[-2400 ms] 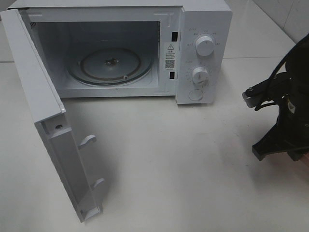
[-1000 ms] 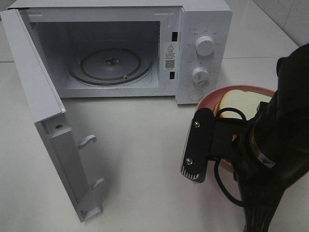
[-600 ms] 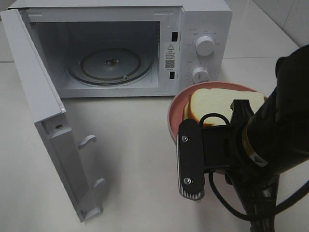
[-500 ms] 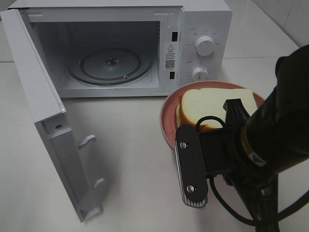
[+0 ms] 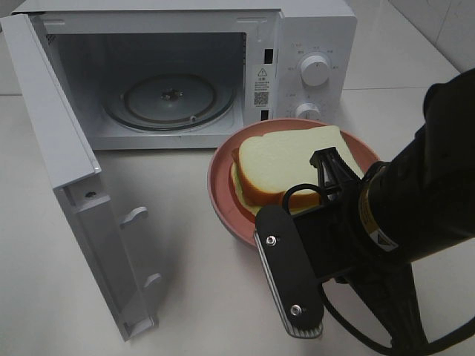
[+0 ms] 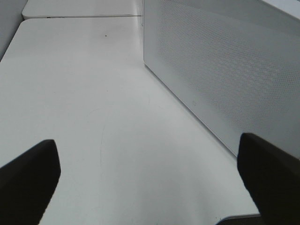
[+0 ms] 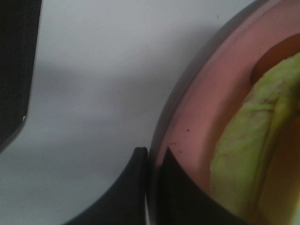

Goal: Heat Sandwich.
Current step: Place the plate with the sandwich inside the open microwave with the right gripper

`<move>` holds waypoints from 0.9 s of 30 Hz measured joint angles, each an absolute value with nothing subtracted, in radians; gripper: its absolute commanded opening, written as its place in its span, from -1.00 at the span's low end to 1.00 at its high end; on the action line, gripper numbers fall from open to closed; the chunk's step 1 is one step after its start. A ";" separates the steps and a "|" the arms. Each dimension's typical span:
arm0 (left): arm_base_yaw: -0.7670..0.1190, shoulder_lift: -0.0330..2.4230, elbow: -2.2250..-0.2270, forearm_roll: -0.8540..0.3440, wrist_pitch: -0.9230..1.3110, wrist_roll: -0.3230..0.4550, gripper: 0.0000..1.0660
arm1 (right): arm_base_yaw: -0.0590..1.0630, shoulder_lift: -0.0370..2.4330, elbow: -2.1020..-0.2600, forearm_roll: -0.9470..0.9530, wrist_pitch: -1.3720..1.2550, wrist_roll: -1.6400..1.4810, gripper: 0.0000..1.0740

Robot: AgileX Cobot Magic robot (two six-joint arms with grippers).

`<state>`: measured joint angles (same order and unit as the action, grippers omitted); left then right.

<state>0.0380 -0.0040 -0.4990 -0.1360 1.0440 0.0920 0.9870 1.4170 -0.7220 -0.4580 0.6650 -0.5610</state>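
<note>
i see what looks like a test kitchen in a lab: a white microwave (image 5: 178, 81) on a plain white desk (image 5: 200, 297), white tiles (image 5: 441, 22) at the far edge, and a black robot arm (image 5: 427, 200).

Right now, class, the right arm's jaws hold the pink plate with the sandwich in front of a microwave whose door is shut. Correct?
No: the door of the microwave stands open, as the exterior high view shows. The right arm does hold the pink plate with the sandwich in its jaws, in front of it.
</note>
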 measured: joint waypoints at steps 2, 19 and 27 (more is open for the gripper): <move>0.038 -0.004 -0.499 -0.136 1.044 0.092 0.82 | 0.987 1.417 -0.722 -0.458 0.662 -0.583 -0.98; 0.038 -0.004 -0.499 -0.136 1.044 0.092 0.82 | 0.790 1.417 -0.722 -0.185 0.559 -1.217 -0.98; 0.038 -0.004 -0.499 -0.136 1.044 0.092 0.82 | 0.746 1.467 -0.722 -0.121 0.516 -1.354 -0.98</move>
